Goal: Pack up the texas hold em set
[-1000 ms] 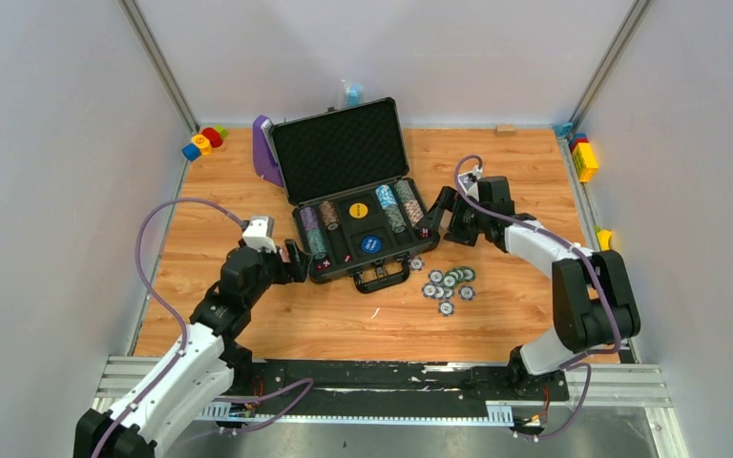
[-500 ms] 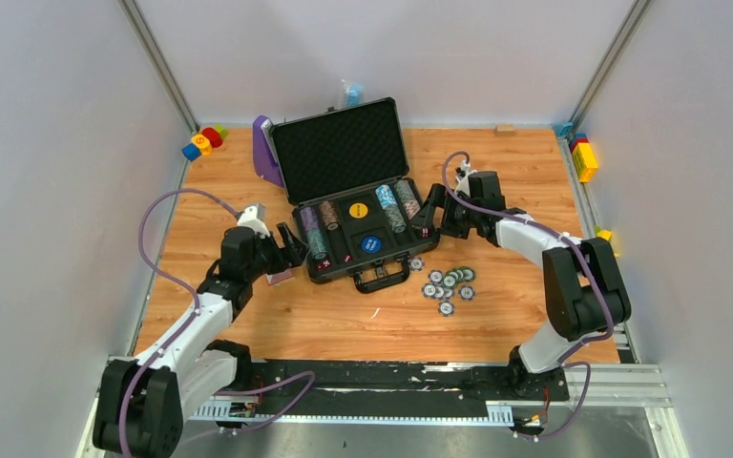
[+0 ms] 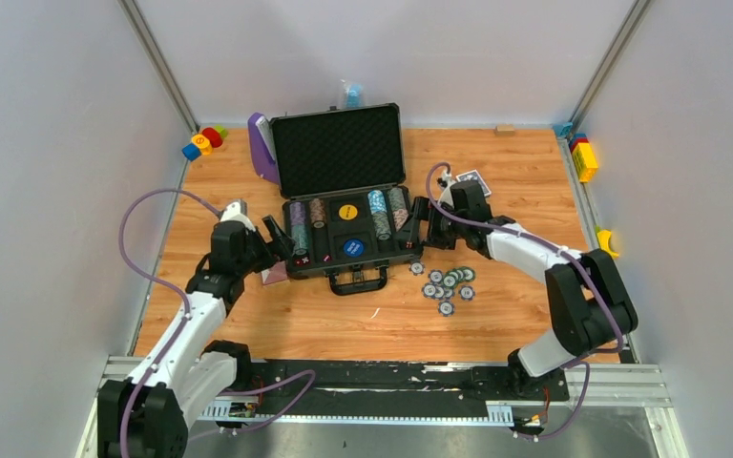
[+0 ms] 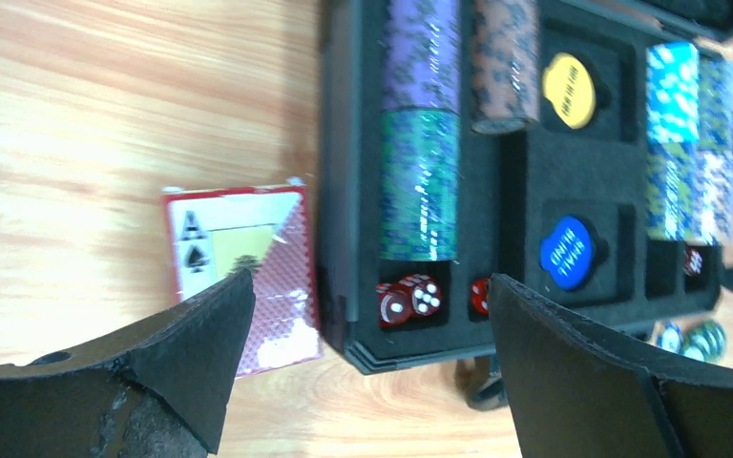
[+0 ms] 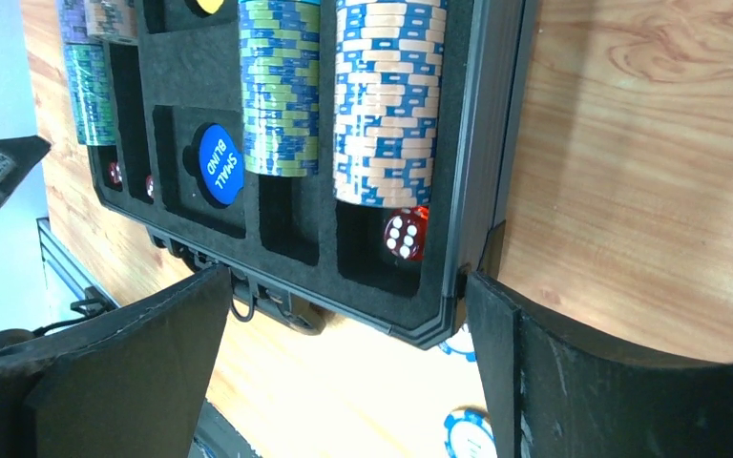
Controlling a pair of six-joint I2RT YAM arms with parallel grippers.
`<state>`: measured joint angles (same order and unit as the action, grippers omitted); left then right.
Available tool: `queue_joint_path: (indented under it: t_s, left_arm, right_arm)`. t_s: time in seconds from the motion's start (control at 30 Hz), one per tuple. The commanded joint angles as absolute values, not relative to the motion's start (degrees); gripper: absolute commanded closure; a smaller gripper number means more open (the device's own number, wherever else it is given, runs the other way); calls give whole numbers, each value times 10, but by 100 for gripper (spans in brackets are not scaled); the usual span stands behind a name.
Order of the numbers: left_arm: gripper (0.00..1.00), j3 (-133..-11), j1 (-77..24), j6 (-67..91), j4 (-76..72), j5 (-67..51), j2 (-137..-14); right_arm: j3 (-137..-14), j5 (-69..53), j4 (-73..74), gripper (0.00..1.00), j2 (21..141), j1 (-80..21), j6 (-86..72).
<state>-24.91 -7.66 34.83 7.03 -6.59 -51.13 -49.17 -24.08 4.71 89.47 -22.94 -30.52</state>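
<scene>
Jaws spread wide at opposite side edges of briefcase [image 3: 339,153].

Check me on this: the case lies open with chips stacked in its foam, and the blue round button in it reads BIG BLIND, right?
Not quite. The case does lie open with chips stacked in its foam, but the blue round button reads SMALL BLIND, not BIG BLIND. The right wrist view shows the lettering.

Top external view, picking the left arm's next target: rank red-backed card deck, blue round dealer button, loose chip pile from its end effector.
1. Red-backed card deck, beside left end effector.
2. Blue round dealer button, in grey case.
3. Loose chip pile, farther right.
</scene>
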Motion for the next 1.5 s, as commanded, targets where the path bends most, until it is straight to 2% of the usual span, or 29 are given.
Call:
queue_joint_path:
  t_s: [0.0,0.17,0.3,0.6,0.83,1.07,1.2,1.3,1.47]
  left_arm:
    - [0,-313,-71,363,218,89,-501]
    - [1,-315,-71,389,247,141,-530]
    - [5,-313,-71,400,251,118,-570]
    - [1,-301,-71,403,263,85,-602]
    - [0,-314,-71,360,201,-30,-685]
    - [0,-335,-72,372,198,-3,-759]
    - [7,-346,-71,420,229,54,-763]
    - [11,-352,-71,449,270,139,-732]
    - [24,-335,-58,452,263,135,-692]
  right_arm:
    - [-508,-194,72,5,824,-238,-325]
    - [-498,-142,83,6,772,-234,-331]
    - [-489,-130,86,6,741,-231,-325]
    - [-475,-131,87,6,709,-226,-316]
    - [-472,-147,83,6,708,-226,-316]
    - [-470,-153,80,6,702,-226,-316]
    - [-469,-157,78,6,700,-226,-319]
    - [-468,-159,78,6,695,-226,-319]
    - [-466,-161,79,7,688,-226,-319]
